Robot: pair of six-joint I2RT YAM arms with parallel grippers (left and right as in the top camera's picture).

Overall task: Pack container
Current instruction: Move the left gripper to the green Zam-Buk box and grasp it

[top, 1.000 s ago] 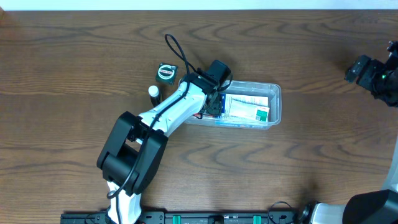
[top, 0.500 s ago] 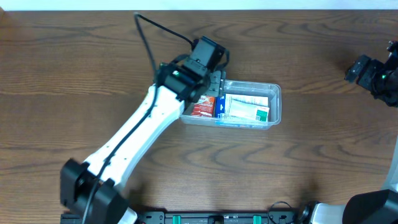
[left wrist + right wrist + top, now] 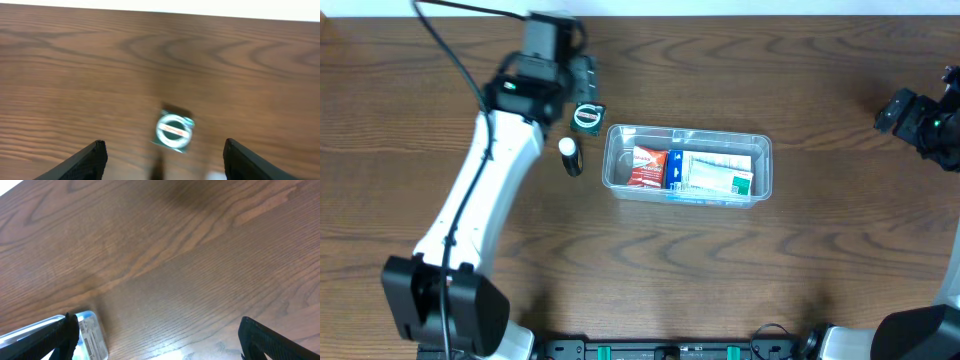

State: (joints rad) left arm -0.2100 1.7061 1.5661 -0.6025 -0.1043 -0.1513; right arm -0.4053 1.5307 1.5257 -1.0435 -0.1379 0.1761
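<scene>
Reaching for the next item looks like the step in hand: the left gripper (image 3: pixel 582 76) hovers at the far-left of the table (image 3: pixel 800 280), just beyond the small green packet (image 3: pixel 586 117) with the round label. Its fingers (image 3: pixel 92 161) are spread wide with nothing between them. The wrist view is motion-blurred, but the packet sits roughly centred ahead of the jaws. My read on the next move: drop straight down, straddle the packet, close, then carry it right to the container (image 3: pixel 765 150). The packet lies flat and looks thin, so the fingertips need to get low against the wood or they will skate over it. A small black tube with a white cap (image 3: pixel 570 156) lies just near of the packet, also unpacked, close enough to get nudged on the descent. The container sits mid-table, right of both loose items, apart from them. Inside: a red packet (image 3: pixel 647 167) at the left end, a blue item (image 3: pixel 674 170) beside it, and a white-and-green packet (image 3: pixel 720 172) filling the right part. Little free floor is left, so anything more probably stacks on top. The right gripper (image 3: pixel 156 322) is parked far right, well apart, jaws wide and empty.
</scene>
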